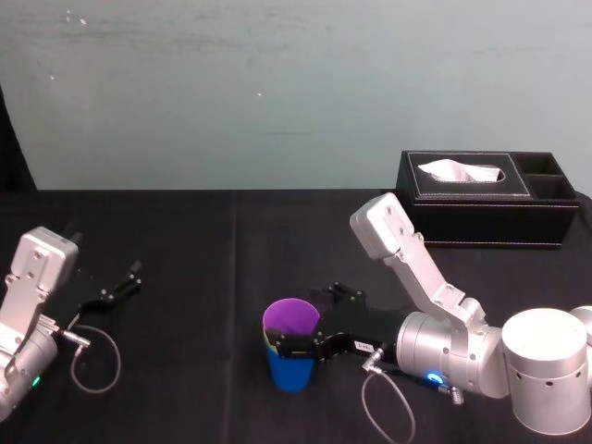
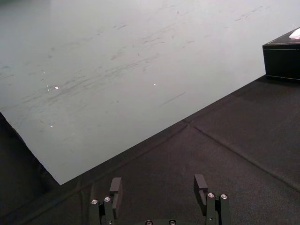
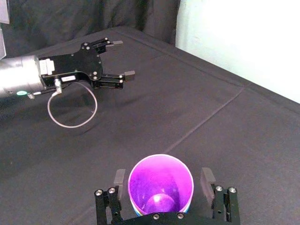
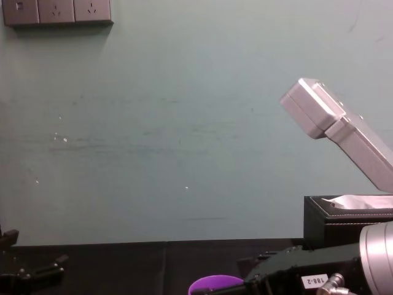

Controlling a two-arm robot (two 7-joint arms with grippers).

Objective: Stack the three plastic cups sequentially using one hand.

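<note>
purple cup point(image 4: 215, 286) — bottom cropped, tissue box point(image 2: 282, 58) clipped

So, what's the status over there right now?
Right gripper open, straddling purple cup, which sits nested in blue cup. Left gripper open, parked left. Tissue box well aside.

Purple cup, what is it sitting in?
The purple cup sits inside a blue cup, a yellow-green sliver showing between. The blue cup's inside is covered.

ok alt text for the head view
A purple cup nested in a blue cup stands at centre, the right gripper open around it. The left gripper rests open at left, a black tissue box at back right.
</note>
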